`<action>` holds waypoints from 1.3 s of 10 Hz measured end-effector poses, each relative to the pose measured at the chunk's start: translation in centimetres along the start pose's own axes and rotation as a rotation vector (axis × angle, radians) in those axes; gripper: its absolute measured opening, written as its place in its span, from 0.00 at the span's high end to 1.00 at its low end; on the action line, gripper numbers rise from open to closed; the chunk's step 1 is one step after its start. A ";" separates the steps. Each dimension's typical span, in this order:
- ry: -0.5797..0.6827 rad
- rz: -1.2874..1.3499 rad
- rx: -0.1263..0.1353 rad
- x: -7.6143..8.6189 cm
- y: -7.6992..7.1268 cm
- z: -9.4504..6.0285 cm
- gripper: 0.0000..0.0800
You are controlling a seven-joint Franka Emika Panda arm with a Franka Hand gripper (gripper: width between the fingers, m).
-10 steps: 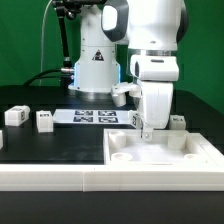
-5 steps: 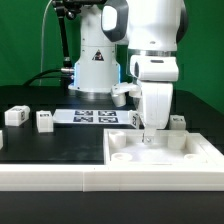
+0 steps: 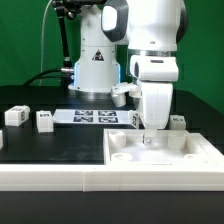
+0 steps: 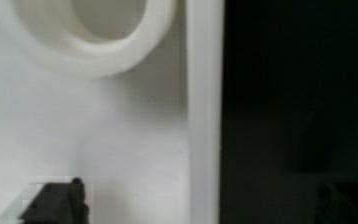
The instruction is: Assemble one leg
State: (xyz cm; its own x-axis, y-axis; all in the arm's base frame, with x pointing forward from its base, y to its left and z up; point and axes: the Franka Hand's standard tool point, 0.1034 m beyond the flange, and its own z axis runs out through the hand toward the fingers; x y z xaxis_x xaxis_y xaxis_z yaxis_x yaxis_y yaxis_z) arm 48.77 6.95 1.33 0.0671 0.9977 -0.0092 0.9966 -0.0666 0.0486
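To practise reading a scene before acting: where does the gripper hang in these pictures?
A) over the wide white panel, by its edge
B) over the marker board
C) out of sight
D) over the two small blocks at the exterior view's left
A: the gripper hangs over the wide white panel; the wrist view shows that panel's edge and a round recess below the open fingers.

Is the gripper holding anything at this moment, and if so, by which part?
Nothing is held. The gripper is open, its fingers wide apart over the edge of the white panel, with only that edge between them.
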 end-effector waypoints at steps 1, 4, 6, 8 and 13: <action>-0.005 0.030 -0.016 0.6 -0.1 -1.9 0.19; -0.011 0.080 -0.050 1.6 -1.1 -5.5 0.19; -0.010 0.115 -0.044 1.5 -1.2 -5.3 0.19; -0.005 0.264 -0.043 1.5 -1.2 -5.3 0.19; 0.085 0.863 -0.049 3.4 -2.9 -4.9 0.19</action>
State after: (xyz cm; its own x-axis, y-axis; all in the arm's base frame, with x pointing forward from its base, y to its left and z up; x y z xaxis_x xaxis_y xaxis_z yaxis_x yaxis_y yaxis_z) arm 45.92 10.60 6.01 0.7930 0.5963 0.1248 0.5955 -0.8020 0.0474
